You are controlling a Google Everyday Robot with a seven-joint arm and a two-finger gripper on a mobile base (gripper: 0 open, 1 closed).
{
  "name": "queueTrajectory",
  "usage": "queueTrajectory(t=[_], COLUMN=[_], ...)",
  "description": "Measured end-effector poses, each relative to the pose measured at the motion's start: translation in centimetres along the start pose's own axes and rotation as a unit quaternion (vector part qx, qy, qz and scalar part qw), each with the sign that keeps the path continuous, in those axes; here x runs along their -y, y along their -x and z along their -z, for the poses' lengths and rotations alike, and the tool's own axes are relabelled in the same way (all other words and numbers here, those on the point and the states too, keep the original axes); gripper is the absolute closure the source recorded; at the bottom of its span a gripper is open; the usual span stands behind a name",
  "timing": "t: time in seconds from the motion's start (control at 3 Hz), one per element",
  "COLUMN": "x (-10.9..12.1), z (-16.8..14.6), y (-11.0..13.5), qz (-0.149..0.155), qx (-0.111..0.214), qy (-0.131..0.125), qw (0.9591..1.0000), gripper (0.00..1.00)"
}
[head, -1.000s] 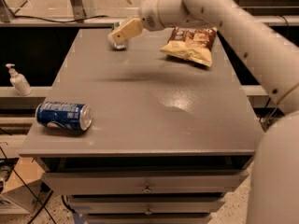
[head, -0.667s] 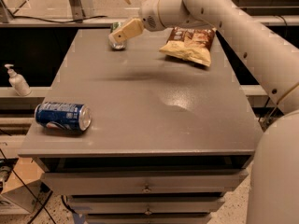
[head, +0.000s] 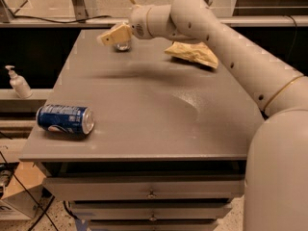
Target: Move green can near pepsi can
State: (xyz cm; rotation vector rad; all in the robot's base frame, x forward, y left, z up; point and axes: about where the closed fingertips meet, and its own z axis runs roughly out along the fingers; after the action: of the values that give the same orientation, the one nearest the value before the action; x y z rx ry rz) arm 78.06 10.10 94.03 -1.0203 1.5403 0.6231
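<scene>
Two drink cans are on the one table (head: 144, 105): one green can (head: 123, 46), just beneath the single gripper (head: 108, 36), which hangs over the table's far end, and one pepsi can (head: 65, 120), lying well apart from the gripper near the front-left edge. One snack bag (head: 192, 53) lies right of the gripper, and one pump bottle (head: 18, 83) stands far to its left, off the table. Two drawer knobs (head: 151, 195) show below.

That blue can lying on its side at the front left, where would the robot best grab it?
Probably grip the round body of the pepsi can at mid-length, coming from above and squeezing front and back: it lies on its side, ends pointing left and right. The tool is far back over the table, by the green can.
</scene>
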Motion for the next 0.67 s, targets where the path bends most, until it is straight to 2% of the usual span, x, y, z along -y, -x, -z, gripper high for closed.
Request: queueTrajectory(t=[0.33, 0.67], x=[0.7, 1.6], z=[-3.4, -6.2], y=[-0.5, -1.6], qz=[-0.019, -0.037], qx=[0.027, 0.033], qy=[-0.006, -0.016], qw=[0.9995, 0.9986], gripper=[0.00, 0.00])
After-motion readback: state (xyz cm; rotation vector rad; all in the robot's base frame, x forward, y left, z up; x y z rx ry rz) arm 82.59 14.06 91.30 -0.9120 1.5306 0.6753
